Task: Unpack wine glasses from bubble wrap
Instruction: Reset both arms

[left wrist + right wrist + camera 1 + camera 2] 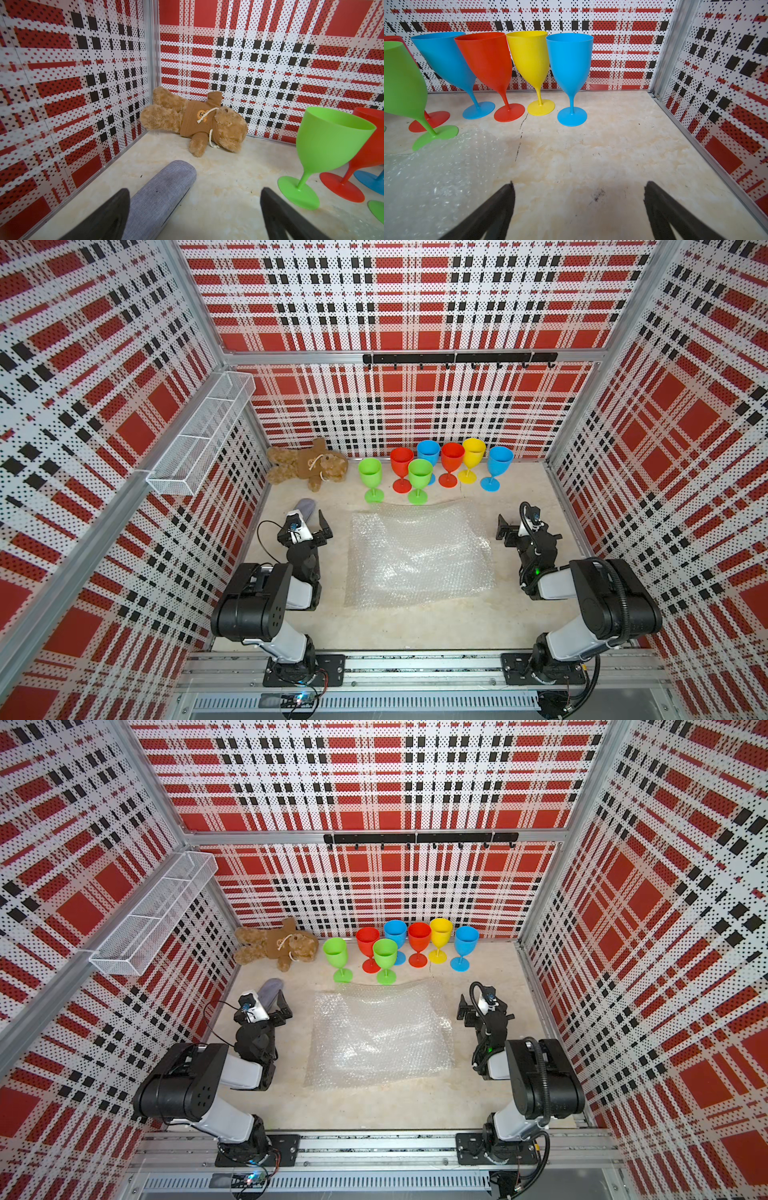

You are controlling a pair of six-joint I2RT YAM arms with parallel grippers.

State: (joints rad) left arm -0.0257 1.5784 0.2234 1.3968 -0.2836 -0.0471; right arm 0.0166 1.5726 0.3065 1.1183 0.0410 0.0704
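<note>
Several wine glasses stand upright near the back wall in both top views: green [370, 475], red [401, 466], blue [428, 452], yellow [473, 454] and others. None is wrapped. Bubble wrap [419, 556] lies flat and crumpled in the middle of the floor, in front of the glasses. My left gripper [309, 522] hovers left of the sheet, open and empty [194, 191]. Right of the sheet, my right gripper [500, 527] is open with only bare floor between its fingers [578, 184]. The right wrist view shows the sheet's corner [436, 176] and a blue glass [570, 68].
A grey pouch [158, 199] lies on the floor under the left gripper, close to one finger. A brown teddy bear [309, 464] lies in the back left corner. A white wire basket [199, 439] hangs on the left wall, a black hook rail [457, 358] on the back wall.
</note>
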